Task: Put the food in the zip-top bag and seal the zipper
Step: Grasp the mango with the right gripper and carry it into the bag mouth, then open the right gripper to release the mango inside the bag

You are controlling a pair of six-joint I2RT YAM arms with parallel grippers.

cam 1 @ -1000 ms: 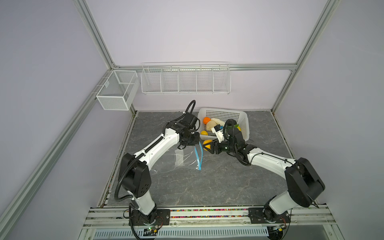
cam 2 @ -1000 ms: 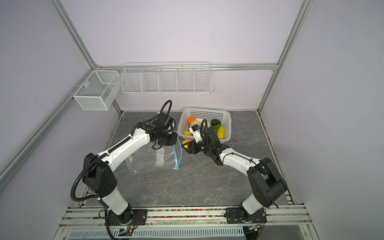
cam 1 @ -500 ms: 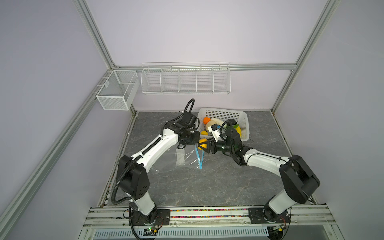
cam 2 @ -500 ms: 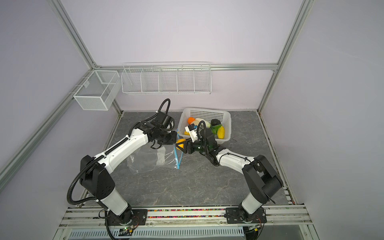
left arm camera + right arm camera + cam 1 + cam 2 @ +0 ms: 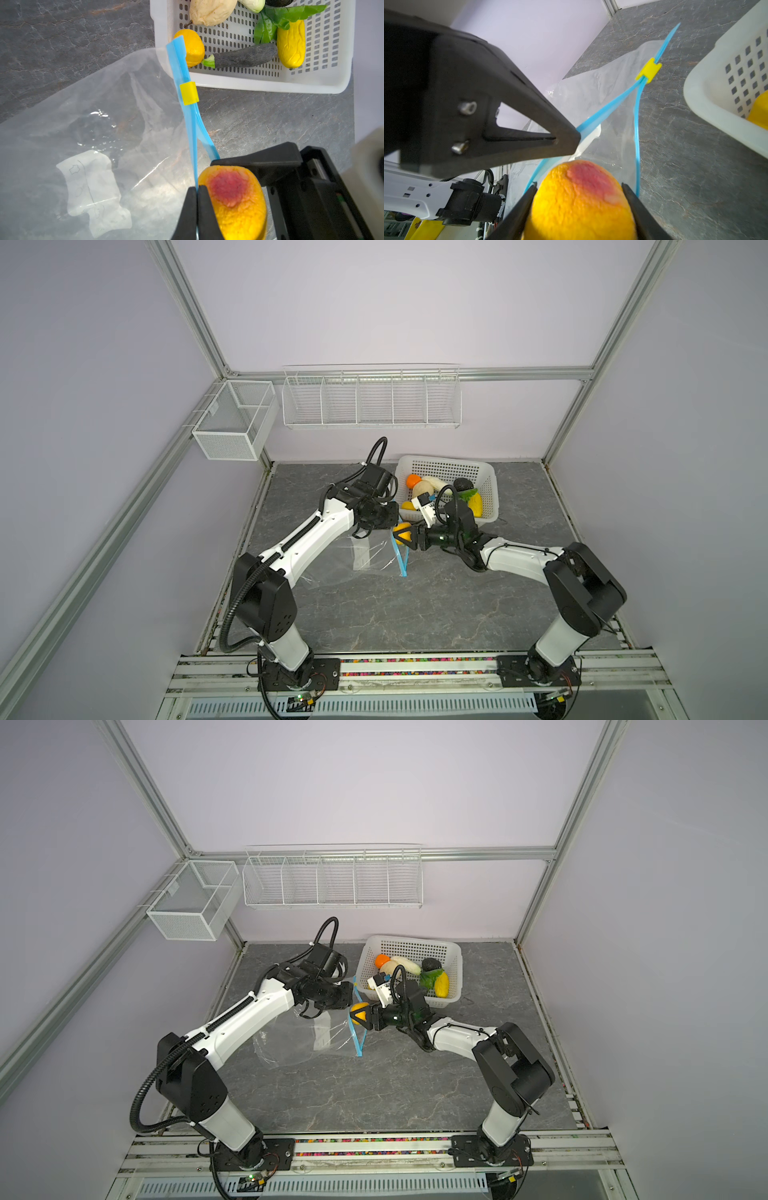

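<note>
On the bag [image 5: 93, 114] the white label [image 5: 93, 191] shows only faint drawings, nothing readable. The left gripper [image 5: 197, 192] presses its fingers together on one lip of the zipper [image 5: 191, 120]. The right gripper [image 5: 579, 185] pinches a yellow-red fruit [image 5: 581, 207] between the parted lips, near the middle of the worktop [image 5: 415, 605], with the basket [image 5: 249, 83] just beside

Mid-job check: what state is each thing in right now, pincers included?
Bag: mouth open, otherwise empty.
Zipper: unsealed, strips parted.
Peach: held at the bag mouth.
Left pincer: shut on one zipper strip, holding it up.
Right pincer: shut on the peach.
Basket: upright, food inside.
</note>
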